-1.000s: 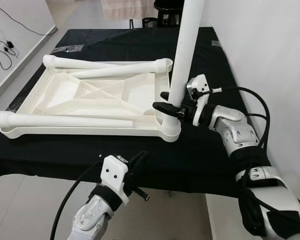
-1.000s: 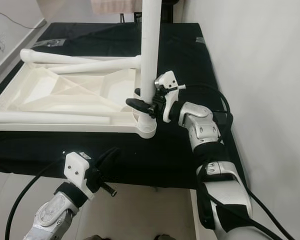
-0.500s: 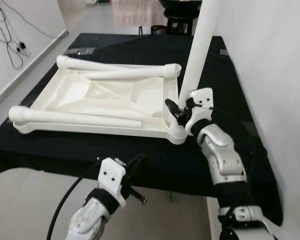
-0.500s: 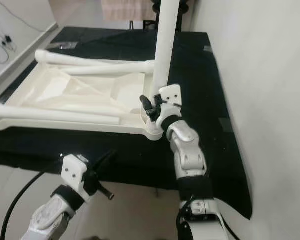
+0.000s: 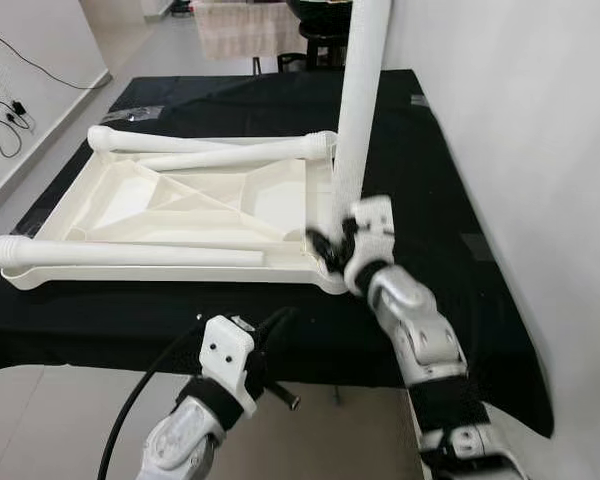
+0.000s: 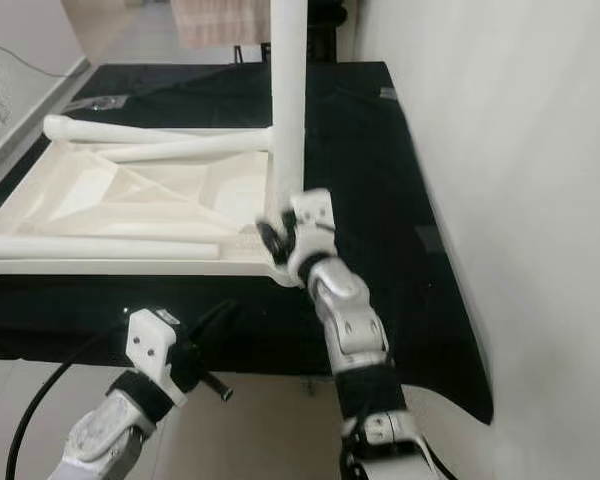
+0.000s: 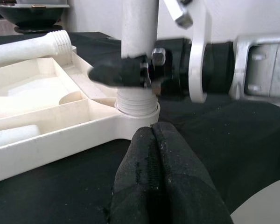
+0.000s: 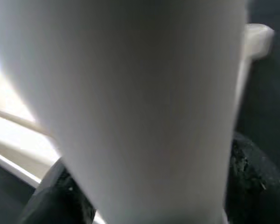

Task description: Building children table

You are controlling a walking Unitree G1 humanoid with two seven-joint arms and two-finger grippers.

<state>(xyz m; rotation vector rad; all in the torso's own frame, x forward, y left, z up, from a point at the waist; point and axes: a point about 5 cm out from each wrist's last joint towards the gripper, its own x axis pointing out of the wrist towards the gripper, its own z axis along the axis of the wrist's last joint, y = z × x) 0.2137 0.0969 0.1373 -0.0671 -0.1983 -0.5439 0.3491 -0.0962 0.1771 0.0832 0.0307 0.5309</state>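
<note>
Tabletop, white plastic, lay upside down on black cloth. Upright leg stood in its near right corner socket. Right gripper pinched that leg just above the socket threads. Left gripper hovered below the table edge, fingers pressed together. Three loose legs rested across the tabletop.

Bright, even indoor light, soft shadows, no hard glare. Head views sharp except motion blur on the right gripper. Right wrist view badly out of focus, the white table leg washed out. Left wrist view sharp mid-frame, near fingers soft.
</note>
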